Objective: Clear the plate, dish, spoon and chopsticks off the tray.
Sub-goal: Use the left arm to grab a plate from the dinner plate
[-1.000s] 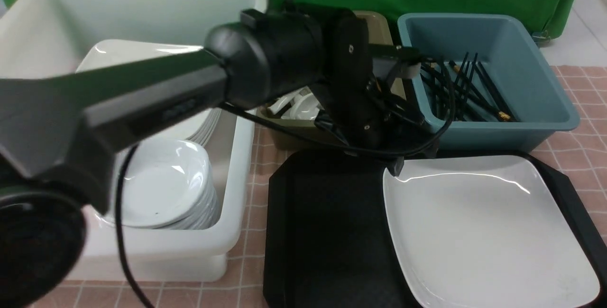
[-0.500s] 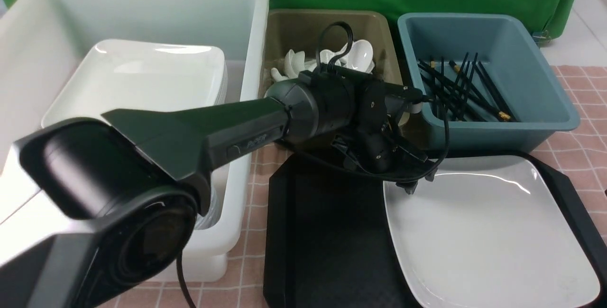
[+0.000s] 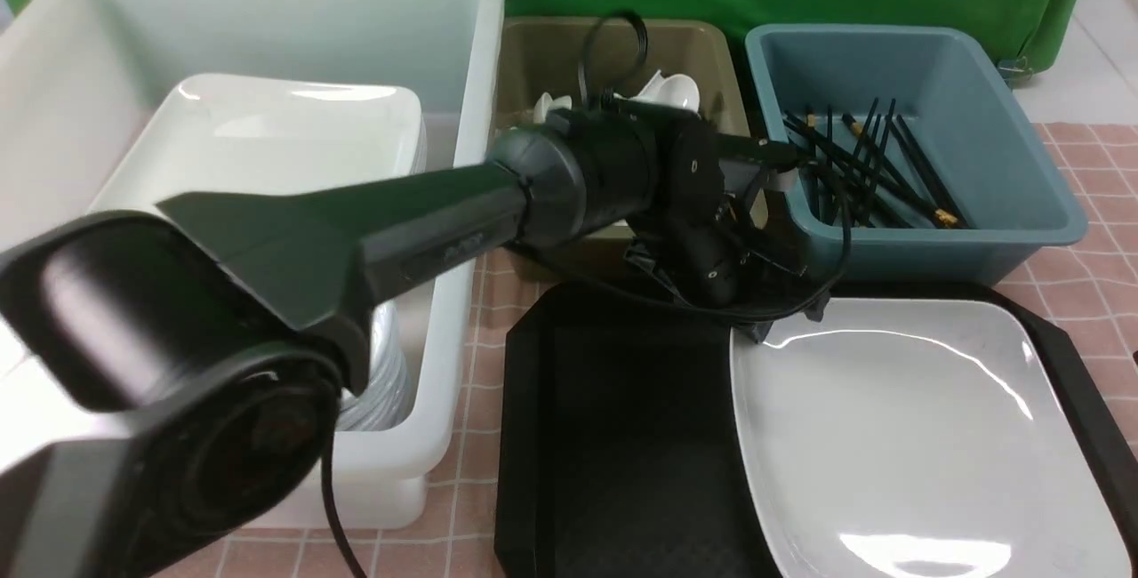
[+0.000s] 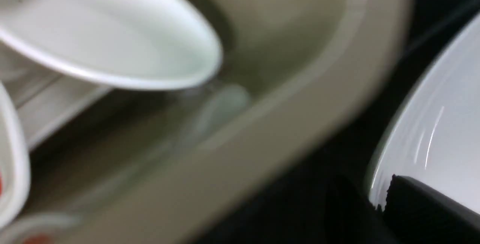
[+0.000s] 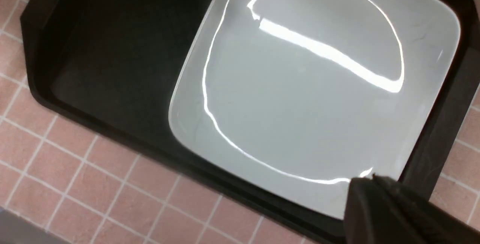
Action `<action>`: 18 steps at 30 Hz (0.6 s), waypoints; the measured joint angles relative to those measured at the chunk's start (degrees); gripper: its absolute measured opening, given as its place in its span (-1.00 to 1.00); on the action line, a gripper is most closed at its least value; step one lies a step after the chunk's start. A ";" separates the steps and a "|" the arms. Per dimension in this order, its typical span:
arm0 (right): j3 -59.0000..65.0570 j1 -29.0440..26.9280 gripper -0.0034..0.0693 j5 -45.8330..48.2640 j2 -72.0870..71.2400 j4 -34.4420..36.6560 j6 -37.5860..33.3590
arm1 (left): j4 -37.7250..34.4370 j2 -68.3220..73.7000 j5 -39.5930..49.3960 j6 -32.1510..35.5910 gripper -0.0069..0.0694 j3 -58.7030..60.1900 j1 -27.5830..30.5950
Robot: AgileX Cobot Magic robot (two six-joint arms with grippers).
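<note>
Change: the left arm has been lifted slightly, and the plate (image 3: pixel 889 436) has been shifted a little to the right, with its glare now lying by the near edge
Left gripper (image 3: pixel 784 322): narrowed onto the plate's far left corner; in the left wrist view one finger (image 4: pixel 420 206) is seen on the inner side of the rim, and a blurred dark shape is seen just outside it
Right gripper (image 5: pixel 365 184): closed; held above a corner of the plate, close to the tray rim; not seen in the front view
Plate: carried on the right half of the tray (image 3: pixel 613 436)
Tray: set on the pink checked cloth (image 3: pixel 1093 276), just in front of the two small bins
Spoons (image 3: pixel 676 93): heaped in the beige bin (image 3: pixel 551 53), partly hidden by the left arm
Chopsticks (image 3: pixel 867 164): laid in the blue bin (image 3: pixel 996 116)
White tub (image 3: pixel 267 18): placed left of the tray, with stacked white plates (image 3: pixel 267 142) inside
</note>
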 joint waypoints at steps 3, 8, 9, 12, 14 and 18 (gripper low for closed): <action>-2.88 0.00 -0.82 0.89 0.00 0.00 -0.13 | -0.22 -3.84 2.66 1.53 -0.68 0.00 -0.11; -7.81 0.00 -0.82 1.83 0.00 0.00 -0.43 | -0.64 -9.99 4.81 4.54 -0.76 0.00 -0.36; -9.16 0.00 -0.82 1.89 0.00 0.00 -0.65 | -0.63 -12.19 5.55 5.69 -0.78 0.00 -0.36; -10.47 0.00 -0.82 1.89 0.00 0.00 -0.89 | -0.63 -15.41 6.51 6.85 -0.78 0.00 -0.36; -11.05 0.00 -0.82 1.89 0.00 0.00 -1.02 | -0.63 -18.07 7.33 7.09 -0.78 0.00 -0.36; -11.20 0.00 -0.82 1.89 0.00 0.24 -1.08 | -0.12 -23.04 8.55 8.04 -0.77 0.11 -0.36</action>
